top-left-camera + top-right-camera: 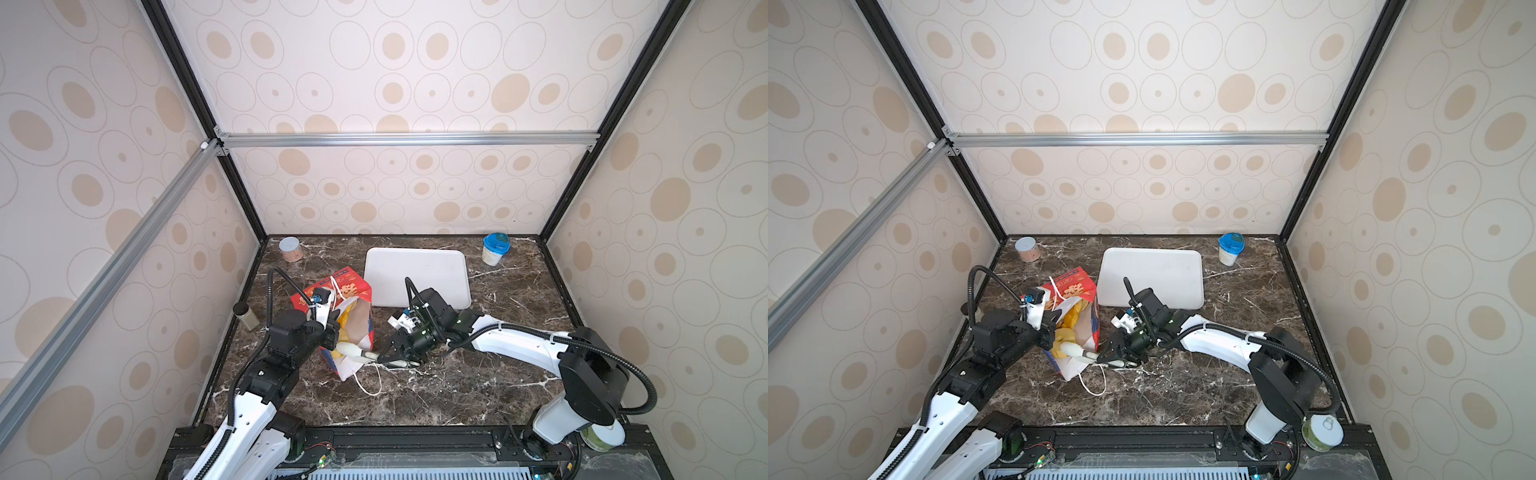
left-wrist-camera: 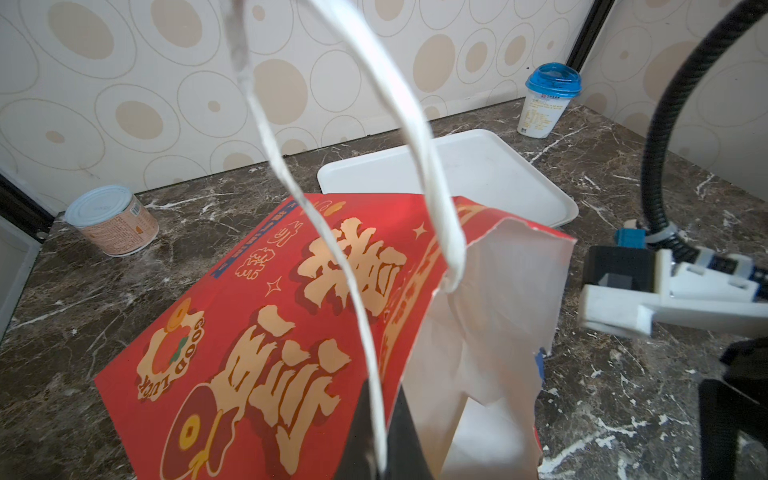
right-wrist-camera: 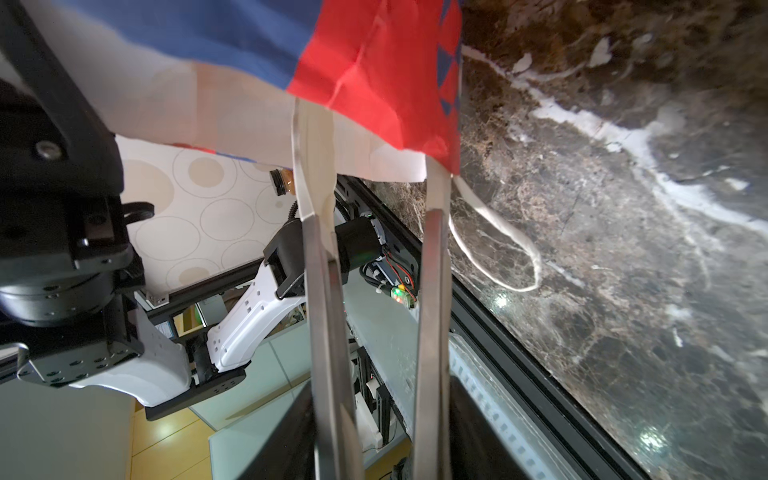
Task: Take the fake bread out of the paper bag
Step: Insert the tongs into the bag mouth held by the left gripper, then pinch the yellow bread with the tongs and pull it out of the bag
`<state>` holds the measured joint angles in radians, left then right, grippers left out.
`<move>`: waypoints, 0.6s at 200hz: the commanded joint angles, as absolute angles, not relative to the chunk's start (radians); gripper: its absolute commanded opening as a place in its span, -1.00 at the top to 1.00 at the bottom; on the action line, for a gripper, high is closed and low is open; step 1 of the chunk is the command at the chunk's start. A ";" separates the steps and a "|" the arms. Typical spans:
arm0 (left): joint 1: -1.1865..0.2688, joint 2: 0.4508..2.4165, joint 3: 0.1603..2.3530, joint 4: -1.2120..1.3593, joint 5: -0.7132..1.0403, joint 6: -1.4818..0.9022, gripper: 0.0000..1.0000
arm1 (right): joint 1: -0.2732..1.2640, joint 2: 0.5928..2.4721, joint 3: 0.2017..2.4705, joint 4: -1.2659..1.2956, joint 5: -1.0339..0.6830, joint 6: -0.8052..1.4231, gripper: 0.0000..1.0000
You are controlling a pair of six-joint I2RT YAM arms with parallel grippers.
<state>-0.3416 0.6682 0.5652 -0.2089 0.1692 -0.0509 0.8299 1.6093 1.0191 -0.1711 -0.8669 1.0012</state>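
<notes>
Fake bread [image 1: 1065, 336] inside the paper bag [image 1: 353, 286], showing only as yellow lumps in the open mouth. Bag tipped over on the dark marble tabletop [image 1: 457, 395], red printed face up, mouth toward the front edge, white lining crumpled around it. Left pincer [image 2: 384, 440] clamped tight on the bag's upper rim, one white cord handle [image 2: 422, 141] pinched between the black fingers. Right pincer [image 3: 372, 166] at the mouth from the other side, long metal blades apart, cream tips tucked under the hanging paper rim; nothing seen between the blades, tips themselves hidden. Second cord handle [image 3: 498, 222] loose on the tabletop in front of the mouth. White tray [image 1: 436, 266] just beside the bag's far corner. Further back, a tin [image 1: 290, 249] in the far left corner and a blue-lidded cup [image 1: 494, 249] in the far right one. Small dark-capped jar [image 1: 246, 316] at the left wall, well apart from the rest. Green-and-white can [image 1: 602, 438] down by the right arm's base.
</notes>
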 commanded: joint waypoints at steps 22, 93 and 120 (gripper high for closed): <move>-0.384 0.644 0.574 -0.169 0.139 -0.087 1.00 | 0.792 1.660 1.021 -0.112 -0.917 0.995 0.00; -0.433 0.639 0.580 -0.184 0.081 -0.092 1.00 | 0.779 1.779 1.079 -0.135 -0.982 0.945 0.21; -0.442 0.628 0.581 -0.194 0.062 -0.100 1.00 | 0.777 1.775 1.066 -0.133 -0.985 0.939 0.49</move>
<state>-0.4267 0.6609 0.5598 -0.2298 0.0841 -0.0780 0.7849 1.7763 1.0512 -0.1349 -0.9733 0.9424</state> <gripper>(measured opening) 0.047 0.315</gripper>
